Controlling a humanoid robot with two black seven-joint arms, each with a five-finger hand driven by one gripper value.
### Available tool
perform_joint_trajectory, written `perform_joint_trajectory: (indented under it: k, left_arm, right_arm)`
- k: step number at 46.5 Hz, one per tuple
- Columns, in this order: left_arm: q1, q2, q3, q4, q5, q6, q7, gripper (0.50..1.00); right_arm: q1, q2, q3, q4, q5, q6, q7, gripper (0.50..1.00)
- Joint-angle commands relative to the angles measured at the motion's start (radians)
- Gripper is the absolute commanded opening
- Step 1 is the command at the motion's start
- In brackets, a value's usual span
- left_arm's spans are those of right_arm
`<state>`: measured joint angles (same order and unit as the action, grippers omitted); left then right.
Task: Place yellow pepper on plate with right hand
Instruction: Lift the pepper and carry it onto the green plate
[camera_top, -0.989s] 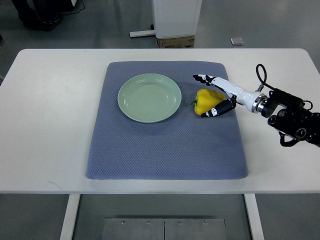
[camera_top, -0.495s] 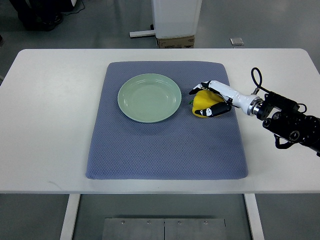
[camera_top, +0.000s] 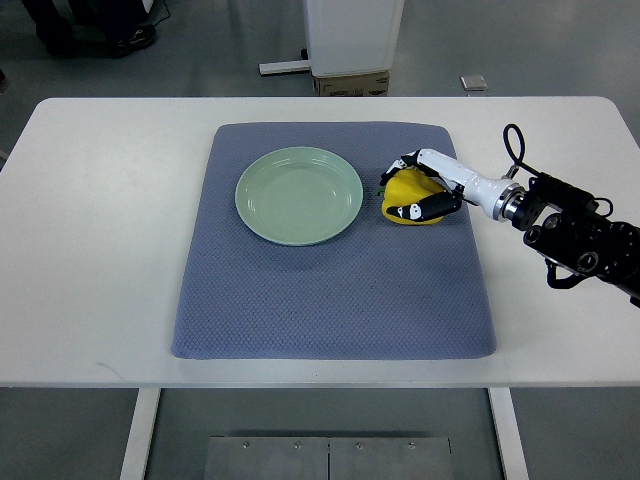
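1. top view, the setting: you have a white table (camera_top: 100, 250) with a blue-grey mat (camera_top: 330, 300) laid across its middle, and a pale green plate (camera_top: 299, 195) sitting on the mat's far half, a little left of the mat's centre.
2. top view, the task's thing: the yellow pepper (camera_top: 408, 189) lies on the mat just right of the plate, near the mat's far right corner, apart from the plate's rim. whether it rests on the mat or is barely lifted you cannot tell from this steep angle.
3. top view, the working hand: your right hand (camera_top: 422, 186) reaches in from the table's right edge and its fingers (camera_top: 408, 211) are wrapped around the pepper, one set over the far side and one curling along the near side, so it reads as gripping the pepper.
4. top view, the other arm: your left arm does not show anywhere.
5. step in hand: judged from this, you are at the grasp, with the pepper not yet carried.
6. next move: lift it clear of the mat, carry it left over the plate's rim toward the plate's middle, lower it, then loosen the fingers. keep the grip firm, since a smooth rounded pepper may roll out.
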<state>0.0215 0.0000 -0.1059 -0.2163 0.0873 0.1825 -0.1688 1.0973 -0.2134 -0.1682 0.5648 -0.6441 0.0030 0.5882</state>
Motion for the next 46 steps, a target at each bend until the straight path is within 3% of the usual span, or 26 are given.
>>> perform_joint_trajectory:
  k: [1,15,46]
  left_arm:
    - [0.0,0.0,0.0,0.0,0.002,0.0,0.0,1.0]
    - [0.0,0.0,0.0,0.0,0.0,0.0,0.0,1.0]
    - [0.0,0.0,0.0,0.0,0.002,0.0,0.0,1.0]
  right_arm:
    - [0.01,-0.001,0.015,0.006,0.001,0.002,-0.002,0.5]
    - [0.055,0.014,0.067,0.009,0.001,0.012,-0.039,0.5]
    - [0.141,0.213,0.069,0.007,0.003,0.0,-0.102,0.5]
